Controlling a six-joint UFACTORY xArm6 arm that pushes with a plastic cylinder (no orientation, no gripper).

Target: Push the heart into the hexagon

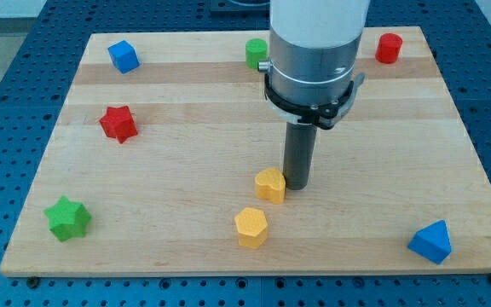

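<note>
A yellow heart block [270, 184] lies on the wooden board [186, 153] a little below the middle. A yellow hexagon block [251, 227] lies just below it and slightly to the view's left, a small gap apart. My tip [297, 184] stands right against the heart's right side, touching or nearly touching it. The rod rises from there into the large grey and white arm body above.
A blue cube [123, 56] at top left, a green cylinder [256, 53] at top middle partly behind the arm, a red cylinder [388, 48] at top right. A red star [118, 124] at left, a green star [67, 218] at bottom left, a blue triangular block [431, 241] at bottom right.
</note>
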